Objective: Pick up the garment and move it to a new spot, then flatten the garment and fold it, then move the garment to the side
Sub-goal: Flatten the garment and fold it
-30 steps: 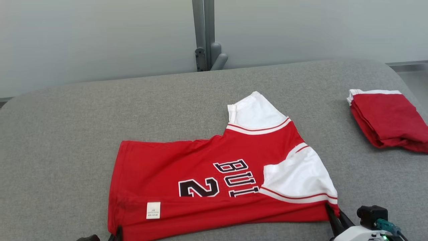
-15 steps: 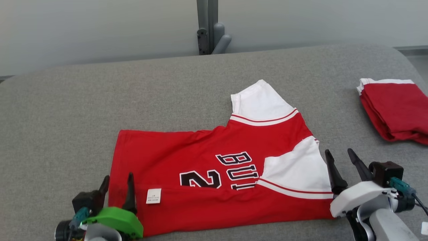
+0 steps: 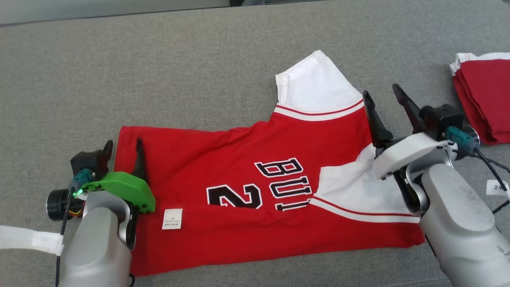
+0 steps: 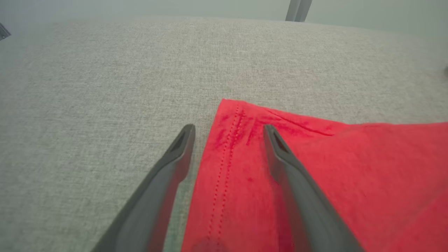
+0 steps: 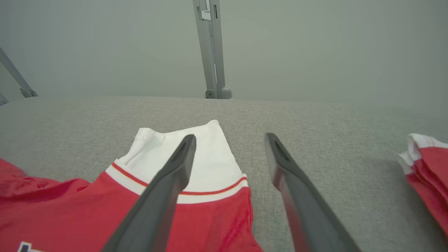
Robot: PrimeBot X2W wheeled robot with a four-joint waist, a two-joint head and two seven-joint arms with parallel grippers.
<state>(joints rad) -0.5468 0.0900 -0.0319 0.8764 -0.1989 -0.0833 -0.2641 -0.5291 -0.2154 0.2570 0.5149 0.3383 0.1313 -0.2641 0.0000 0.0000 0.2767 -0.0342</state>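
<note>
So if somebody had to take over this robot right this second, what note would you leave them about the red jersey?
Left jaws: open and empty, straddling the jersey's hem edge at its left end.
Right jaws: open and empty, straddling the shoulder edge beside the far white sleeve.
Things: the jersey lies spread on the grey padded table. Another folded red garment sits at the right edge.
Done: the jersey looks flattened, with its near long edge folded over, cutting off the lettering.
Left: probably fold in the far side and sleeve, fold it smaller, then move it aside.
</note>
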